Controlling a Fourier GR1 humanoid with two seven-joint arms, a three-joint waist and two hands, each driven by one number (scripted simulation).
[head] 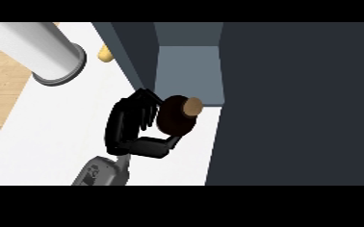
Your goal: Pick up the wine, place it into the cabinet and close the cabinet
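Right around the middle of the frame sits the wine bottle, seen from above: dark brown, nearly black rounded body with a tan cork-colored top pointing toward the right. It's at the front edge of the open cabinet, just where the grey-blue inside floor meets the white tabletop. The big dark slab filling the right side looks like the cabinet door.

One hand, black and coming up from a grey forearm at the lower left, is wrapped on the bottle. Its fingers curl over the left side and the thumb hooks under the lower edge, so it's clamped on it. Can't tell which hand it is from this angle, honestly.

Upper left there's a white cylinder with a grey rim lying on the tabletop, and a small tan thing peeks out just beside the cabinet's left wall.
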